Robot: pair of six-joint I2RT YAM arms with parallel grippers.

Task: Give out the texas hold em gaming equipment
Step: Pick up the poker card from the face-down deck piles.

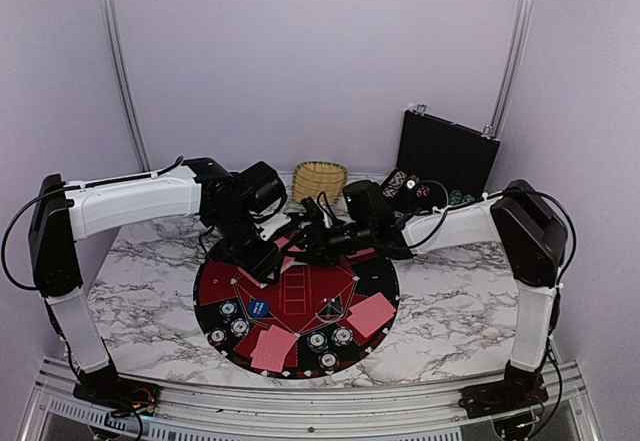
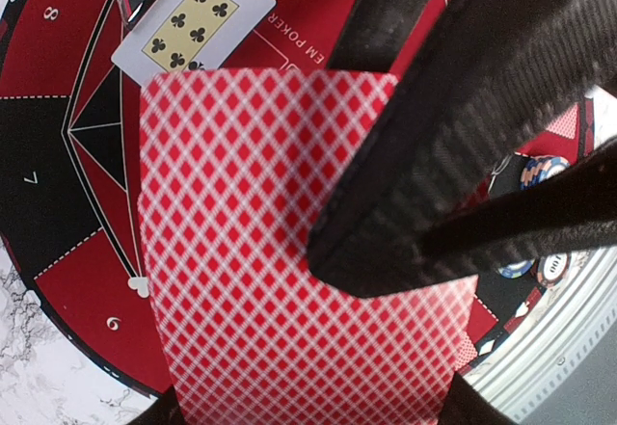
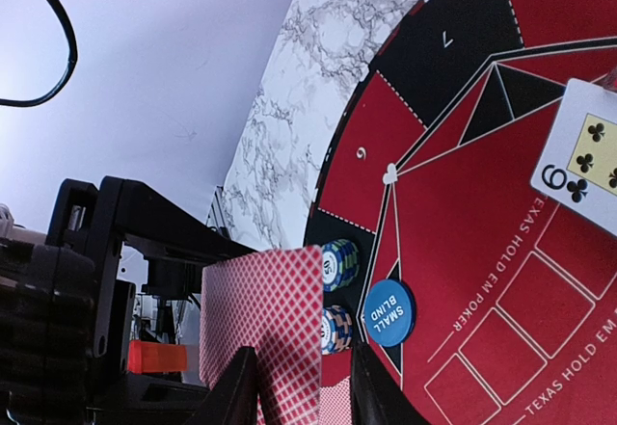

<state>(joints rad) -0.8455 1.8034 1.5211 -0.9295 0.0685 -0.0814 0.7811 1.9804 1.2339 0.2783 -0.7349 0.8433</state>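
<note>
Chips [image 1: 229, 309], blue button [image 1: 259, 309], two card piles [image 1: 272, 347] and a six [image 2: 193, 20] are out on the mat [image 1: 215, 283]; left gripper [image 1: 268, 259] pinches the undealt deck [image 2: 241, 252], right gripper [image 3: 304, 386] straddles it, grip uncertain

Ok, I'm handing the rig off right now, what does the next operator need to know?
Left gripper: shut on the deck of red-backed cards, held above the mat.
Right gripper: fingers either side of the deck's top card; grip not confirmed.
Done: card piles, chip stacks, the small blind button and a face-up six of clubs lie on the mat.
Left: likely draw this card off and place it; seats 6 and 7 show no cards or chips.
</note>
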